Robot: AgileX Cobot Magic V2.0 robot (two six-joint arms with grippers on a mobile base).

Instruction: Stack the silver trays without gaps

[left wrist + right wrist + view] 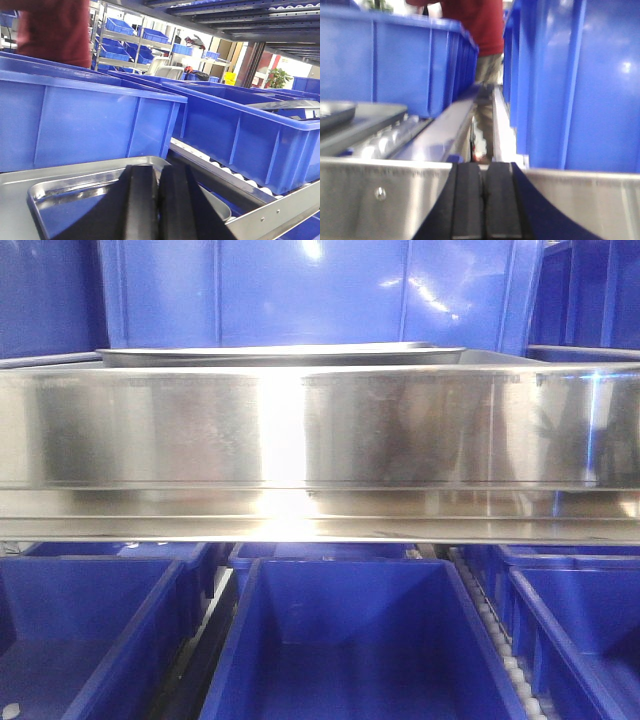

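In the left wrist view two silver trays lie one in the other on the shelf. The upper tray sits skewed, and the flat rim of the lower tray shows behind it. My left gripper hangs over the upper tray, its black fingers pressed together with nothing between them. In the front view only the trays' rim shows above the steel panel. My right gripper is shut and empty in front of the steel shelf panel. A tray edge shows at the far left.
Tall blue bins stand right behind the trays, with another bin to the right holding a grey metal piece. Roller tracks run between the bins. Lower blue bins sit under the panel. A person in a red shirt stands behind the shelf.
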